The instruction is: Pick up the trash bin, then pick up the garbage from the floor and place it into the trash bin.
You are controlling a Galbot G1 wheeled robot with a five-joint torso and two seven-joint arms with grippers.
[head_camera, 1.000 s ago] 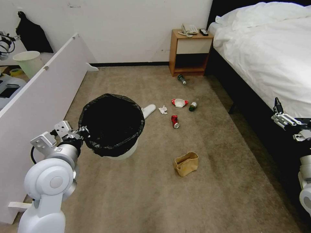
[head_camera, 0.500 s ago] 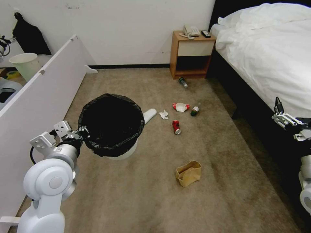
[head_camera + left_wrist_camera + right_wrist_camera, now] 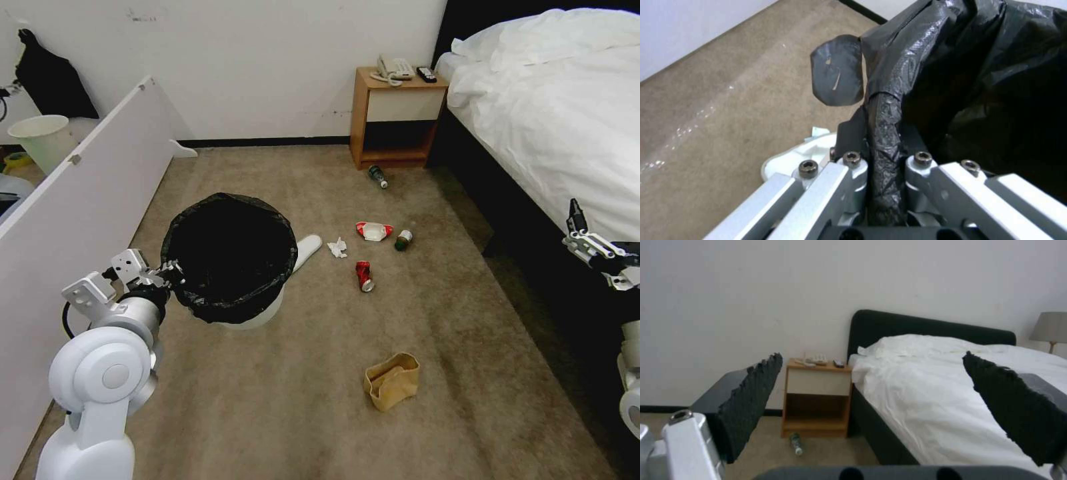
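Left gripper [image 3: 172, 272] clamped on the bag-wrapped rim of the trash bin [image 3: 230, 257], bin held off the carpet [image 3: 300, 413] at about 9 o'clock of the head view. Left wrist view closer: fingers [image 3: 838, 71] pinched either side of the folded black liner at the bin's rim [image 3: 882, 133], a patch of white bin wall below. Right gripper [image 3: 581, 235] parked at 3 o'clock by the bed [image 3: 560, 113], holding nothing; right wrist view confirmed jaws wide apart, black ridged pads [image 3: 751, 396] either side of the frame, and added a lamp [image 3: 1051, 328] beyond the bed. Garbage scattered on carpet, all apart from the bin: brown paper bag [image 3: 391, 380] nearest, toward 6 o'clock of the litter; crushed red can [image 3: 363, 275] beyond it; crumpled tissue [image 3: 338, 248] at the can's 10 o'clock; red-white wrapper [image 3: 373, 231] and a green-labelled bottle [image 3: 402, 239] side by side farther on; second bottle [image 3: 377, 176] just in front of the nightstand [image 3: 397, 117], also seen from the right wrist [image 3: 795, 443]. White slipper [image 3: 307, 247] partly hidden behind the bin at its 3 o'clock. Telephone [image 3: 393, 67] and remote [image 3: 427, 73] on the nightstand top. White panel [image 3: 80, 207] leaning along the left at 9 to 11 o'clock, an unlined pale bucket [image 3: 40, 140] behind it.
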